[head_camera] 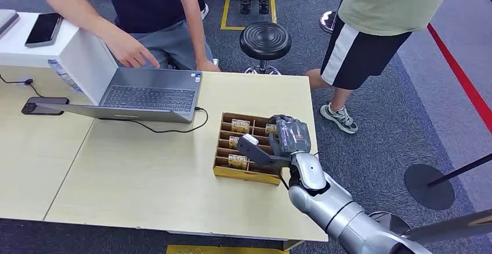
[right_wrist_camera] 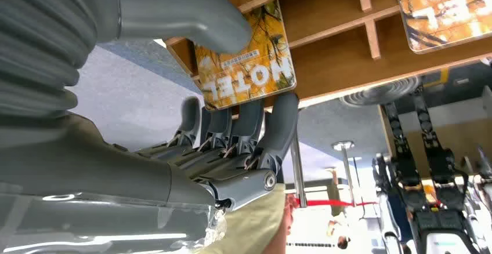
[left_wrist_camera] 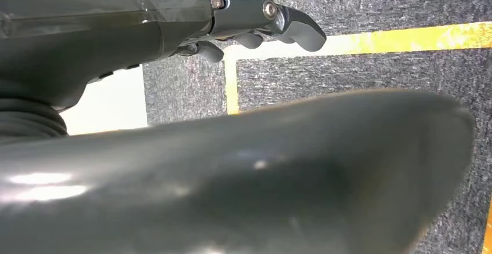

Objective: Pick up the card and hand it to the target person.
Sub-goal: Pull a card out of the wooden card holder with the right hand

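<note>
Right hand point(right_wrist_camera: 232, 120) pinches yellow card point(right_wrist_camera: 246, 62) (printed "HOTEL").

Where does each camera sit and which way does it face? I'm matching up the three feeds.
Head view: high on the body, looking forward and down at the table, card box and two people; right hand shows.
Left wrist view: behind the left hand, facing carpet with yellow tape.
Right wrist view: behind the right hand, facing the box, thumb and fingers around a hotel card.
Head and right wrist views share the box and right hand.
</note>
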Robot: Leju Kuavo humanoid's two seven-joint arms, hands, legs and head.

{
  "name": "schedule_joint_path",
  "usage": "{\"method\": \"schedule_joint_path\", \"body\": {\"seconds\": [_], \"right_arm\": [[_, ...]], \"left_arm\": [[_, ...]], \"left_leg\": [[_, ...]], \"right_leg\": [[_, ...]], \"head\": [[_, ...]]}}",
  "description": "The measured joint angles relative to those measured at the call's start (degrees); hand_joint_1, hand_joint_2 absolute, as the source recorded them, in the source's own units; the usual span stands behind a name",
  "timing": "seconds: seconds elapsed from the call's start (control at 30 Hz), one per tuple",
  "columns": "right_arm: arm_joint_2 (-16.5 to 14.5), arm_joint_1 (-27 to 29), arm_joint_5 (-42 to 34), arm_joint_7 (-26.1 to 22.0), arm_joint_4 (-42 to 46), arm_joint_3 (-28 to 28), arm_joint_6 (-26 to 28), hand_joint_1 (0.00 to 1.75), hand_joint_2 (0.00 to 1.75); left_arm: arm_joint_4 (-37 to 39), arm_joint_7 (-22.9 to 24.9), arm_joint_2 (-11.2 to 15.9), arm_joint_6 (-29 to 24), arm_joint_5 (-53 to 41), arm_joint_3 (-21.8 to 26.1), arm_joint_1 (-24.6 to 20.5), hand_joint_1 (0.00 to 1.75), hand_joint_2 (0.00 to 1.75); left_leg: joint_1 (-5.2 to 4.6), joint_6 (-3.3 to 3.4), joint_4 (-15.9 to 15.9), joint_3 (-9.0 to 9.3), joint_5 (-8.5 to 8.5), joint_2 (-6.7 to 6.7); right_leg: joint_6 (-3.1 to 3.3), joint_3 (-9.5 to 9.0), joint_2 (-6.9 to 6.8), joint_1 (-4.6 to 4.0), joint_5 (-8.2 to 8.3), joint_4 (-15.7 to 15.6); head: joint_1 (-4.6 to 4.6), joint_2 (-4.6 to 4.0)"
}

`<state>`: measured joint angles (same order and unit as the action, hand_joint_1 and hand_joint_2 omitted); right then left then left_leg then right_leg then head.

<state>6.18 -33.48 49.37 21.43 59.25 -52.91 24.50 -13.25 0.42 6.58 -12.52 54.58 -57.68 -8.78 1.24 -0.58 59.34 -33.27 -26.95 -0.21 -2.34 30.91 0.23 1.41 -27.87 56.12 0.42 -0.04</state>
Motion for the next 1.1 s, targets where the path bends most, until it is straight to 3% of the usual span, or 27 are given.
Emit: {"method": "schedule_joint_path", "body": {"seconds": [0.23,0.43,0.67,0.87,1.0,1.1], "right_arm": [[0.0,0.0,0.0,0.1,0.0,-0.4,0.9,0.83,1.75],[0.0,0.0,0.0,0.3,0.0,-0.4,0.8,1.06,1.75],[0.0,-0.1,0.0,0.5,0.0,-0.4,0.8,1.67,1.75],[0.0,-0.1,0.1,0.5,0.0,-0.5,1.4,1.75,1.75],[0.0,-0.1,0.2,0.5,0.0,-0.5,1.7,1.75,1.75],[0.0,-0.1,0.2,0.4,0.0,-0.4,1.8,1.75,1.75]], "left_arm": [[0.0,0.0,0.0,0.0,0.0,0.0,0.0,0.00,0.00],[0.0,0.0,0.0,-0.1,0.1,0.0,0.0,0.00,0.00],[0.0,0.0,0.0,-0.1,0.0,0.0,0.0,0.00,0.00],[0.0,0.0,0.0,-0.1,0.0,0.0,0.0,0.00,0.00],[0.0,0.0,0.0,-0.2,0.0,0.0,0.0,0.00,1.75],[0.0,-0.2,0.0,-0.1,-0.1,0.0,0.0,0.00,1.75]], "left_leg": [[0.00,0.00,0.0,-0.01,0.00,0.00],[0.00,0.00,0.0,-0.01,0.00,0.00],[0.00,0.00,0.0,-0.02,0.00,0.00],[0.00,0.00,0.0,-0.01,0.00,0.00],[0.00,0.00,0.0,-0.01,0.00,0.00],[0.00,0.00,0.0,-0.01,0.00,0.00]], "right_leg": [[0.00,0.00,0.00,0.00,0.00,0.0],[0.00,0.00,0.00,0.00,0.00,0.0],[0.00,0.01,-0.01,0.00,0.00,0.0],[0.00,0.00,-0.01,0.00,0.00,0.0],[0.00,0.00,-0.01,0.00,0.00,0.0],[0.00,0.00,-0.01,0.00,0.00,0.0]], "head": [[0.00,0.00],[0.00,0.00],[0.00,0.00],[0.00,0.00],[0.00,0.00],[0.00,0.00]]}}
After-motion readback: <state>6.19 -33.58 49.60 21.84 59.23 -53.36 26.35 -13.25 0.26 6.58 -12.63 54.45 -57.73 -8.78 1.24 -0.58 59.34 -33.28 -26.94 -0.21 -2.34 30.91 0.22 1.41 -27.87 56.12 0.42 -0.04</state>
